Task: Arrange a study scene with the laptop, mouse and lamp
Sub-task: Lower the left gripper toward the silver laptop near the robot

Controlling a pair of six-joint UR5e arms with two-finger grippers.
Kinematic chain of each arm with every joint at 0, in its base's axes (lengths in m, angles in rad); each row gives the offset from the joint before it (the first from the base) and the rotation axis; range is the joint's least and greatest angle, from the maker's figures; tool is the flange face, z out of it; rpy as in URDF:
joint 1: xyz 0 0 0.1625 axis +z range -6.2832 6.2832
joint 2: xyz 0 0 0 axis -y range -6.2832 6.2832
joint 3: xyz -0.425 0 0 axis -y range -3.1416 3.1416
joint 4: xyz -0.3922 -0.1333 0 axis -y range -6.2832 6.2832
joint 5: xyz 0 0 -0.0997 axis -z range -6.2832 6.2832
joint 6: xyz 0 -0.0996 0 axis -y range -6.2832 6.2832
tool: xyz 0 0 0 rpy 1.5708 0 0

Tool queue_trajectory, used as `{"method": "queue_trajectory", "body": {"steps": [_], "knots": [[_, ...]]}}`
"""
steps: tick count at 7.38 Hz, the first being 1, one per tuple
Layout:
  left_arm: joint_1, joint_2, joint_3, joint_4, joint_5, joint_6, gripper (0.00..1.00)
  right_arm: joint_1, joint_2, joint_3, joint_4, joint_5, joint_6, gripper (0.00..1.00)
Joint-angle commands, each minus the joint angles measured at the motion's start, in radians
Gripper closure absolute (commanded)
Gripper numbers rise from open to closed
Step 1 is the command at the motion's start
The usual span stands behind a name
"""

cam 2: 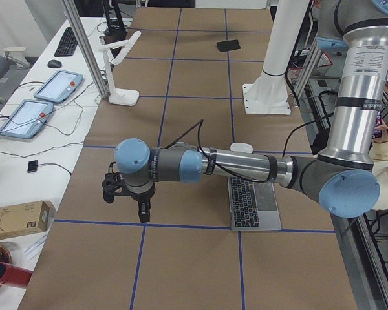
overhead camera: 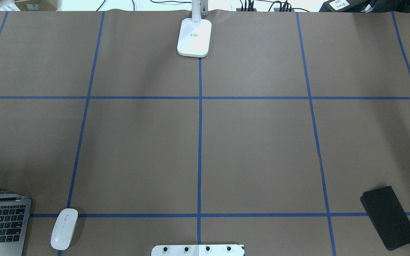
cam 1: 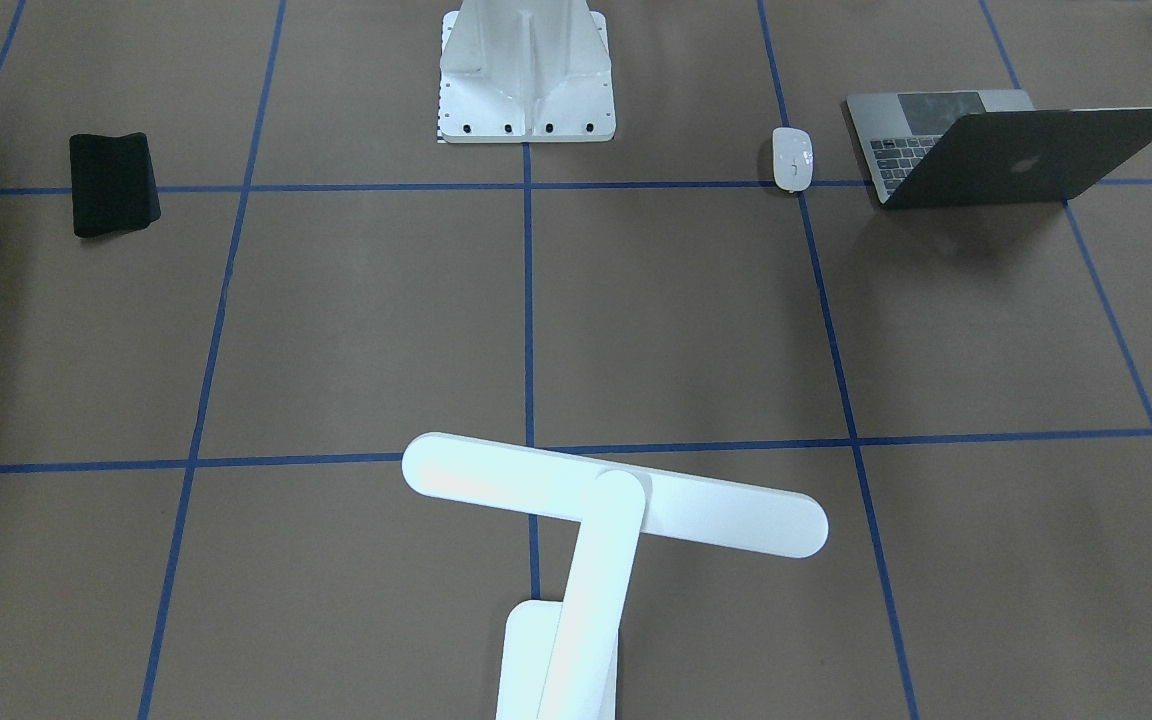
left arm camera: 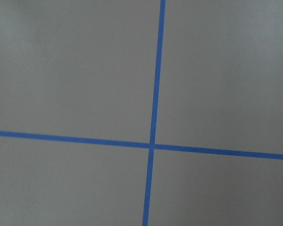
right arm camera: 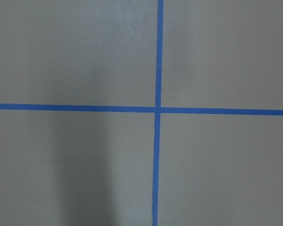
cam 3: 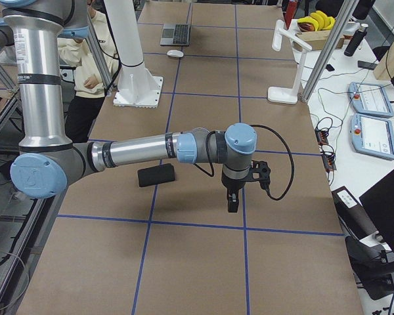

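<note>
A black pad (cam 1: 114, 185) lies on the brown table (cam 1: 676, 320), well apart from the white pedestal (cam 1: 526, 75).

A table (overhead camera: 262, 142) covered in brown paper fills the overhead view, crossed by blue tape lines (overhead camera: 199, 142) in a grid. Black cables (overhead camera: 247, 5) bunch along its top edge. At the left of the exterior left view, a white desk (cam 2: 6, 184) carries tablets (cam 2: 58, 86), a keyboard (cam 2: 66, 41) and, lower down, a cardboard box (cam 2: 16, 219). The light is even and the shadows soft.
</note>
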Motion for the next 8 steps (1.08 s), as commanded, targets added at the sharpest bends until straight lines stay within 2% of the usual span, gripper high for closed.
{"method": "queue_trajectory", "body": {"steps": [1, 3, 4, 5, 6, 8], "knots": [[-0.001, 0.155, -0.087, 0.0, -0.009, -0.207, 0.01, -0.009, -0.023, 0.014, 0.0, -0.001, 0.004, 0.0], [0.001, 0.346, -0.205, -0.012, -0.033, -0.417, 0.01, -0.009, -0.085, 0.063, -0.003, 0.035, -0.007, 0.0], [-0.001, 0.426, -0.237, -0.014, -0.033, -0.456, 0.01, -0.008, -0.11, 0.07, 0.007, 0.056, -0.013, 0.0], [-0.002, 0.495, -0.241, -0.014, -0.033, -0.46, 0.01, -0.008, -0.141, 0.124, 0.008, 0.056, -0.012, 0.0], [-0.004, 0.533, -0.236, -0.015, -0.066, -0.496, 0.01, -0.008, -0.167, 0.166, 0.008, 0.054, -0.012, 0.0], [-0.004, 0.538, -0.236, -0.015, -0.199, -0.645, 0.01, -0.008, -0.187, 0.188, 0.009, 0.054, -0.015, 0.0]]}}
